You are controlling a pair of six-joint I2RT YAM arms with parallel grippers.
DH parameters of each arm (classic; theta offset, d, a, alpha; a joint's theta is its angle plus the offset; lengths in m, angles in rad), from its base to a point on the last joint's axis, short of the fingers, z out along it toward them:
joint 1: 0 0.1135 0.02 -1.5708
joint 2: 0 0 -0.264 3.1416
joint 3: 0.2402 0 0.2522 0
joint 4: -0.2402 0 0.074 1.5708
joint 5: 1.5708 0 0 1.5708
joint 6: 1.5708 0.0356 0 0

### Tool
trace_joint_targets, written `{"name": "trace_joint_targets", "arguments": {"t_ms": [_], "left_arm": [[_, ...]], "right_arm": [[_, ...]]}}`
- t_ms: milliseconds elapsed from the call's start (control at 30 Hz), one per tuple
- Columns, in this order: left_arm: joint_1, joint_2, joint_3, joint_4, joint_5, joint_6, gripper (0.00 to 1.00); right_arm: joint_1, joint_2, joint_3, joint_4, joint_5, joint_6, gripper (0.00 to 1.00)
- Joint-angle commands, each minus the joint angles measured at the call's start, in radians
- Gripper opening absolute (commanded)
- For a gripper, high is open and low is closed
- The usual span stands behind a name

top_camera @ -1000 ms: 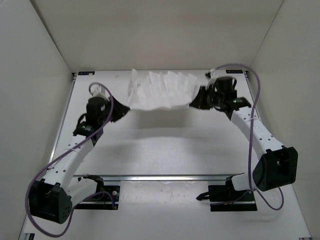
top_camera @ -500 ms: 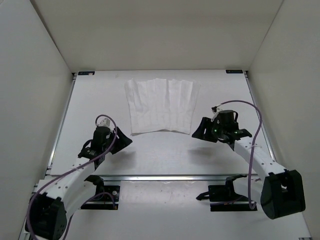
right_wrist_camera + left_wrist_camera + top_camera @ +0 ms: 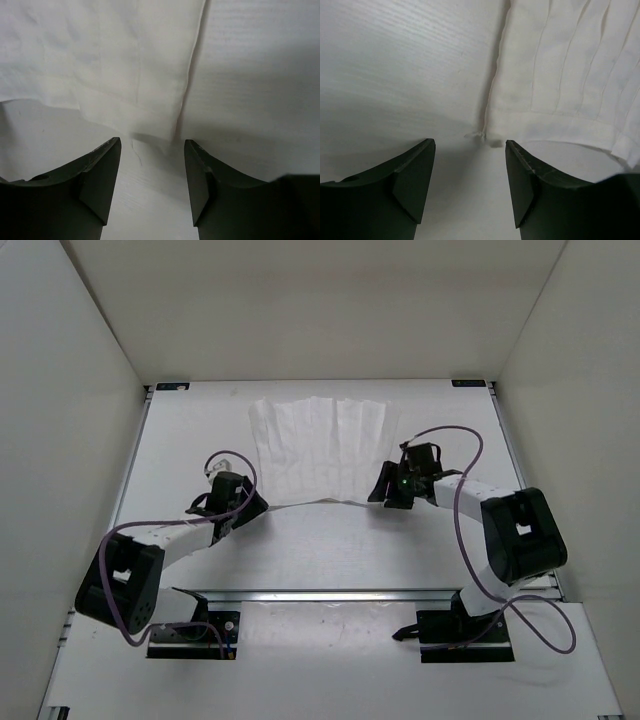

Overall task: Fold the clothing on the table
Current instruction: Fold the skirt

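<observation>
Left gripper [image 3: 470, 142]: spread, empty, facing a near corner of the clothing [image 3: 320, 450].
Right gripper [image 3: 152, 141]: spread, empty.
Risk: a pinch off the corner could catch only 1 thin edge — skewed fold.

Left arm [image 3: 165, 538] is folded low, its elbow at the near left. The left claw [image 3: 470, 145] points far-right with jaws parted, gripping nothing. Right arm [image 3: 478, 496] is folded likewise, elbow at the right. The right claw [image 3: 152, 142] points left, jaws parted and empty.
</observation>
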Motion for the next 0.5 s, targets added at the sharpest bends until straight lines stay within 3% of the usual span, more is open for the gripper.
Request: {"name": "trace_joint_targets", "arguments": {"t_ms": [0,100,233,300,333,367,400,467], "left_arm": [[-0.004,0.059,0.062,0.102,-0.055,-0.027,0.69],[-0.012,0.125,0.09,0.128,-0.061,-0.036,0.67],[-0.015,0.195,0.113,0.179,-0.02,-0.065,0.52],[-0.015,0.22,0.118,0.19,0.005,-0.076,0.23],[-0.015,0.222,0.124,0.193,0.014,-0.073,0.16],[-0.01,0.217,0.119,0.196,0.025,-0.073,0.01],[-0.012,0.209,0.115,0.202,0.023,-0.079,0.0],[-0.004,0.157,0.106,0.19,0.033,-0.073,0.0]], "right_arm": [[0.009,0.054,0.057,0.034,0.059,0.012,0.51],[-0.008,0.079,0.062,0.045,0.041,0.033,0.48],[-0.011,0.097,0.076,0.045,0.05,0.027,0.41],[-0.019,0.103,0.077,0.034,0.037,0.026,0.21],[-0.016,0.103,0.085,0.031,0.027,0.027,0.16],[-0.02,0.097,0.088,0.025,0.027,0.02,0.05],[-0.022,0.082,0.086,0.019,0.024,0.012,0.0],[-0.035,0.05,0.09,-0.002,0.018,0.018,0.0]]}}
